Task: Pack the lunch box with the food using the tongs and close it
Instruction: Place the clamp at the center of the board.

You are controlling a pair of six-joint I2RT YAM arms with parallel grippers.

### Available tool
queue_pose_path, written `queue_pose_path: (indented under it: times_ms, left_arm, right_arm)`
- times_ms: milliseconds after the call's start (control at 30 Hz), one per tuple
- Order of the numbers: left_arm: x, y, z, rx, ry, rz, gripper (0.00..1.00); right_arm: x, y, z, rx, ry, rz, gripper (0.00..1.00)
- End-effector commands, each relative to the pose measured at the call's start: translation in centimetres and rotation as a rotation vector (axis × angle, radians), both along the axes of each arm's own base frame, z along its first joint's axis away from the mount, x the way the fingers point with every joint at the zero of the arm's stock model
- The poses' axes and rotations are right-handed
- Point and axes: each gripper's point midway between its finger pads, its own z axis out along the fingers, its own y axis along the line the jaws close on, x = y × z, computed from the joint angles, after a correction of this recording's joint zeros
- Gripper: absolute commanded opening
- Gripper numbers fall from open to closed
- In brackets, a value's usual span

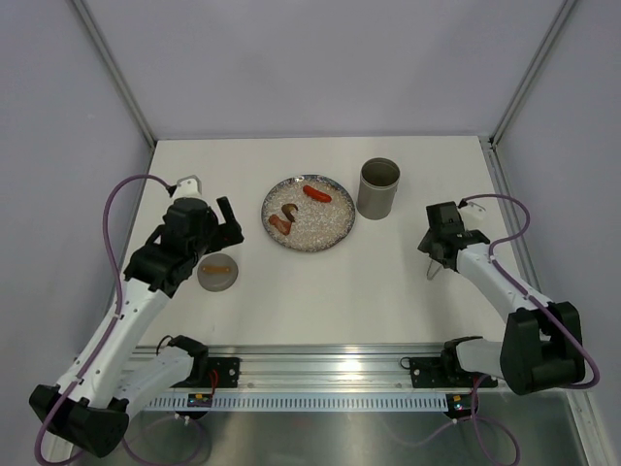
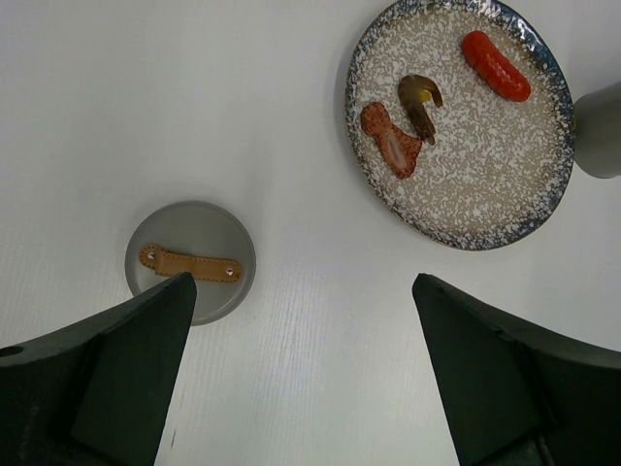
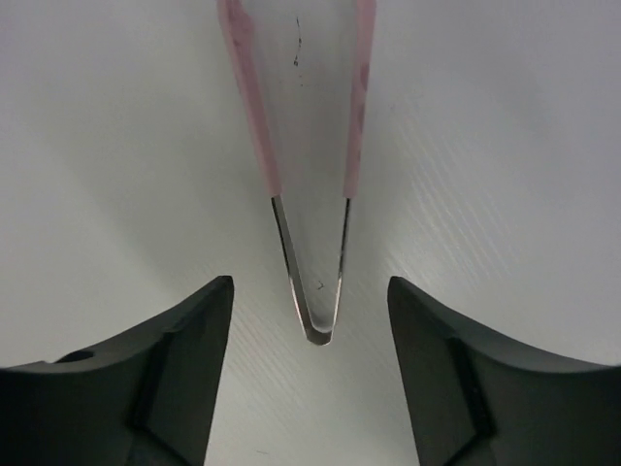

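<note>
The tongs (image 3: 309, 194) lie flat on the white table, pink arms spreading away and the narrow metal bend pointing toward my right gripper (image 3: 310, 283). That gripper is open and straddles the bend with a gap on each side, touching nothing. The grey lunch box (image 1: 378, 187) stands upright with its mouth open, right of the glittery plate (image 1: 325, 231). On the plate lies the food: a red sausage (image 2: 496, 66) and two brown pieces (image 2: 393, 141). My left gripper (image 2: 303, 286) is open and empty, hovering near the plate's left side.
A flat grey disc with an orange strap (image 2: 189, 260) lies on the table beside the left gripper's left finger. The lunch box edge (image 2: 600, 126) shows at the right of the left wrist view. Cage posts and walls ring the table.
</note>
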Motion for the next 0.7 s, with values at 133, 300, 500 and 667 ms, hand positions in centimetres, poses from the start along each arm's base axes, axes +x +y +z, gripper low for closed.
queue_pose_path:
  times_ms: [133,300,500,667]
  left_arm:
    - [0.0,0.5,0.8,0.001,-0.041,0.018,0.99]
    - [-0.1,1.5,-0.8,0.037,0.013,0.079,0.99]
    - [-1.2,5.0,-7.0,0.068,0.219,0.272,0.98]
    - [-2.5,6.2,-10.4,0.040,0.308,0.441,0.72]
  right_arm:
    - [2.2,-0.1,2.8,-0.002,-0.098,-0.020,0.82]
    - [3.1,1.5,6.6,0.062,-0.173,0.062,0.84]
    - [3.4,3.9,10.3,0.105,-0.247,0.152,0.84]
    - [3.1,5.1,11.1,0.149,-0.264,0.202,0.84]
